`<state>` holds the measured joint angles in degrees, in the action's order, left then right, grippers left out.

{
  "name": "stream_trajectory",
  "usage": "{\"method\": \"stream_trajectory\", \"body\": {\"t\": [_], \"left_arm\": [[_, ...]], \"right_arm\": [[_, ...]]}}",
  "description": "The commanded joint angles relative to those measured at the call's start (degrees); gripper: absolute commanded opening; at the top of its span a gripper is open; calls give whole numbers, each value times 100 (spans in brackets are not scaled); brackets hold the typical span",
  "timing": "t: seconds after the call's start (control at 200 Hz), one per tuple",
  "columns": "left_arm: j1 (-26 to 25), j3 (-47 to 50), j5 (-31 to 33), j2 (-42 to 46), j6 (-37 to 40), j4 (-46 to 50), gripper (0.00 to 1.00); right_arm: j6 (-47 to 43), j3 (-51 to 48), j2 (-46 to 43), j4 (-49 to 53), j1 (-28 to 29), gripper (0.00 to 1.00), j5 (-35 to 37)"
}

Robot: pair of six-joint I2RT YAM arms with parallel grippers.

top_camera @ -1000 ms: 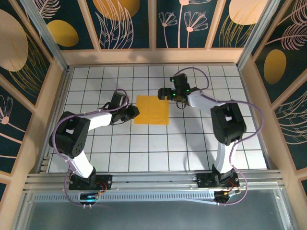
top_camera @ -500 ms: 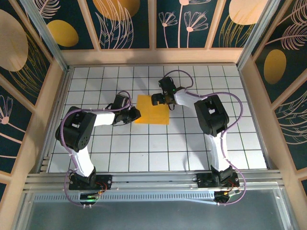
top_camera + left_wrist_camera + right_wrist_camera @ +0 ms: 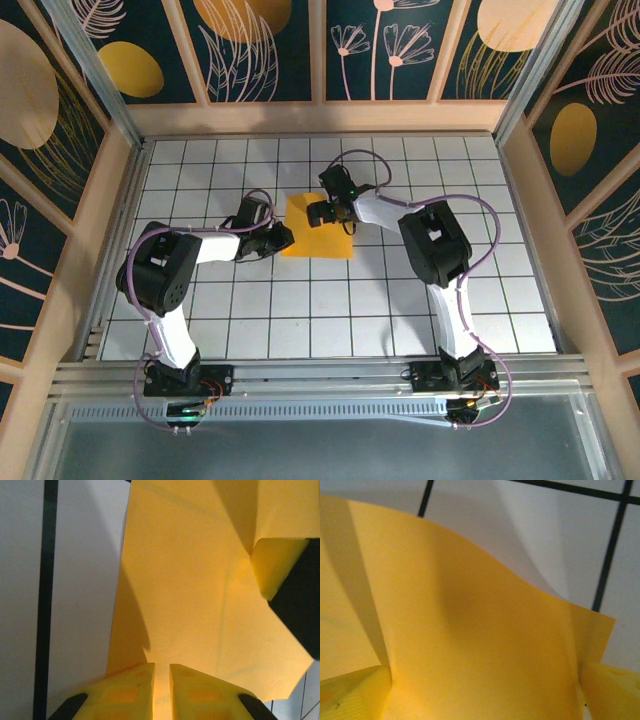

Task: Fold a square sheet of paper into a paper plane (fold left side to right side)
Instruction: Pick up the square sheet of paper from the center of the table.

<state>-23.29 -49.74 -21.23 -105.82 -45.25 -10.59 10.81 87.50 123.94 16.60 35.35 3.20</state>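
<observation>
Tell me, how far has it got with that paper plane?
Barely started. No fold is done: the sheet lies as a full square, one edge curling up. Now: the left end effector rests on it near its left edge, and the right end effector is open over its far edge. Every fold remains.

Buckled orange-yellow paper sheet (image 3: 320, 240)

There is one square sheet of paper (image 3: 320, 244) on one tabletop (image 3: 380, 310), and two claws: left claw (image 3: 285, 238), right claw (image 3: 318, 212).
</observation>
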Motion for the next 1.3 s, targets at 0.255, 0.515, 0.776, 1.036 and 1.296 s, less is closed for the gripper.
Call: {"method": "stream_trajectory", "body": {"t": [0.255, 0.515, 0.776, 1.036, 1.296], "left_arm": [[-19, 155, -202, -132, -126, -264, 17], [-18, 143, -159, 64, -178, -333, 29], [331, 394, 78, 939, 0, -171, 43], [1029, 1057, -478, 1701, 125, -765, 57], [1329, 1641, -1657, 2244, 87, -2309, 71]], "right_arm": [[21, -175, -283, 482, 213, 79, -193], [-102, -75, -304, 637, 179, 53, -366], [-131, -341, -605, 483, 0, 34, -955], [-13, -947, -1349, -96, -366, 30, -2298], [71, -1504, -2320, -544, -949, 28, -3425]]}}
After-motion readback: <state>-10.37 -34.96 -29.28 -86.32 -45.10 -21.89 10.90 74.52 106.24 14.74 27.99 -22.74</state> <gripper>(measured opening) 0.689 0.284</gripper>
